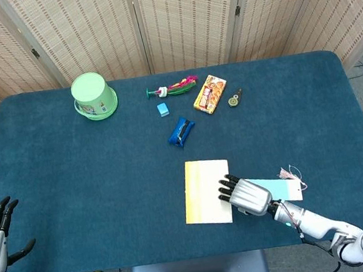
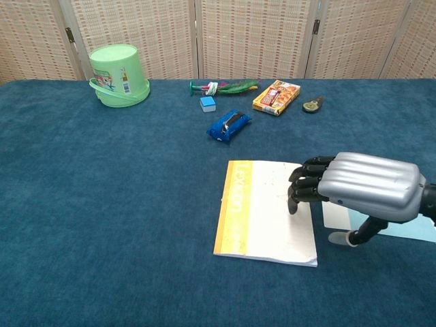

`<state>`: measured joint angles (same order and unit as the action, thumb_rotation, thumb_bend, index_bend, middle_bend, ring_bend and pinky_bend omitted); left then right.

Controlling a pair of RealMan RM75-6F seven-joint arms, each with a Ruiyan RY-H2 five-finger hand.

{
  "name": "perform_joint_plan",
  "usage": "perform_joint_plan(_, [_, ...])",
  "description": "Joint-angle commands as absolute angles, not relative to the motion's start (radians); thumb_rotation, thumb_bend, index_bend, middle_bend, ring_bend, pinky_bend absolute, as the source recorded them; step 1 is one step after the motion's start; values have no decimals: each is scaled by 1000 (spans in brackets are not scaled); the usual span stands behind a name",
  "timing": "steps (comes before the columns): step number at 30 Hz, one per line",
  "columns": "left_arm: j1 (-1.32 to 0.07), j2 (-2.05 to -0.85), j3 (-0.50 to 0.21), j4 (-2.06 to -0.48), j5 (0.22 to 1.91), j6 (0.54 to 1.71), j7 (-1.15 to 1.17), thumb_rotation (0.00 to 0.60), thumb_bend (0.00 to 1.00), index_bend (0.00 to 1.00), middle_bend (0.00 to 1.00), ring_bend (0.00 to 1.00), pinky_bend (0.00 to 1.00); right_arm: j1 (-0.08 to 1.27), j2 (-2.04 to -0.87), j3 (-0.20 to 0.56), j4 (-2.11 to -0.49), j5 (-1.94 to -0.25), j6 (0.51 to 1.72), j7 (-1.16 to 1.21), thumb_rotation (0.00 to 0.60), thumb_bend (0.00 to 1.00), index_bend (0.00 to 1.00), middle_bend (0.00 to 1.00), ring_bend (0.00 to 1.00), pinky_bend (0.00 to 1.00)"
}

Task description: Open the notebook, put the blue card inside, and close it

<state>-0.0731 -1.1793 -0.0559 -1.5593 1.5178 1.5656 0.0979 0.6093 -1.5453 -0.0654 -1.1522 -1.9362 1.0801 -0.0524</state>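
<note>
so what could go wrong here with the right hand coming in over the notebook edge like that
The notebook lies closed and flat, so the right hand, fingers curled over its right edge, may push it along the cloth rather than lift the cover.

The blue card sits right beside that hand and partly under it; the thumb or wrist could drag it or snag its tassel.

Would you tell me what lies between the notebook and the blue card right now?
The right hand sits between the notebook and the blue card, fingertips over the notebook's right edge; the head view shows this.
</note>
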Motion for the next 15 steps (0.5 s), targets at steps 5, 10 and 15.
perform_joint_plan(5, [-73, -1179, -58, -1552, 1516, 1563, 86, 600, 168, 152, 108, 181, 218, 637, -1587, -81, -1105, -1934, 1097, -42, 600, 195, 342, 287, 170, 184])
perform_joint_plan(10, [-72, -1177, -58, -1549, 1515, 1562, 75, 600, 168, 152, 107, 181, 218, 653, -1598, -93, -1092, -1928, 1093, -42, 600, 195, 342, 287, 170, 184])
perform_joint_plan(15, [-71, -1178, -56, -1546, 1514, 1558, 71, 600, 167, 151, 105, 181, 218, 664, -1605, -101, -1087, -1917, 1087, -48, 600, 195, 342, 287, 170, 184])
